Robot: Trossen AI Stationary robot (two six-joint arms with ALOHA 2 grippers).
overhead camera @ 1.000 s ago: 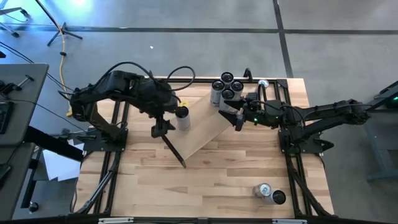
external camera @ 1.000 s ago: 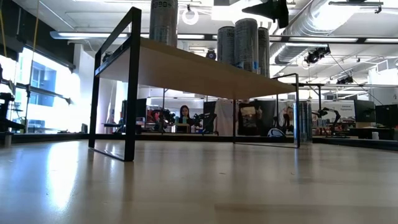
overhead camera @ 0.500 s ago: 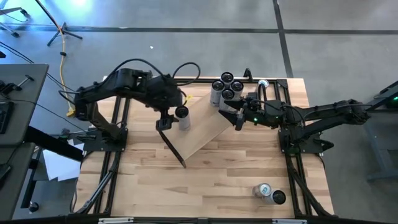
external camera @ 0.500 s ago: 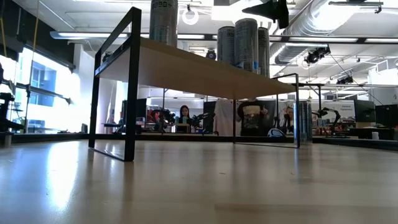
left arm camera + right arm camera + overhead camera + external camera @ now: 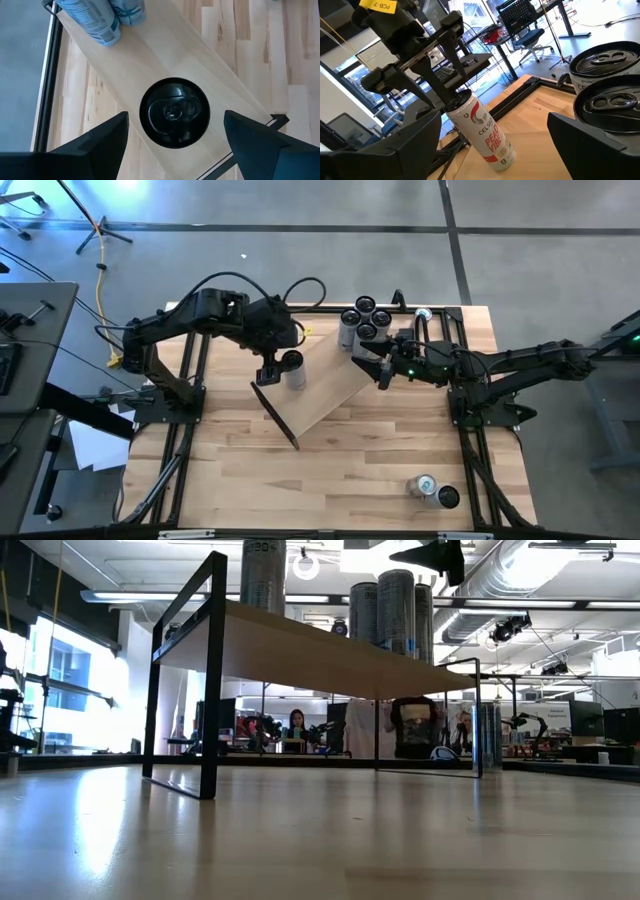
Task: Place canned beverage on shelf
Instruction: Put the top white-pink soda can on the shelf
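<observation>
Slim white can (image 5: 293,368) upright on the shelf (image 5: 335,395), near its left end; rigid, smooth, slippery and tall, so probably tippy. Best gripped across the mid-body, not the rim. Left gripper (image 5: 268,373) above it, fingers wide, holding nothing. Right gripper (image 5: 383,373) wide and empty too, by four cans (image 5: 365,319) clustered at the shelf's far right. Two more cans (image 5: 433,490) standing near right on the table (image 5: 350,470).

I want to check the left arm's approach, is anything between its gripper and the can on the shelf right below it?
Nothing visible. The left gripper hangs open straight above the can, which stands alone on the shelf; its black top shows whole between the fingers. The other cans cluster at the shelf's far end.
</observation>
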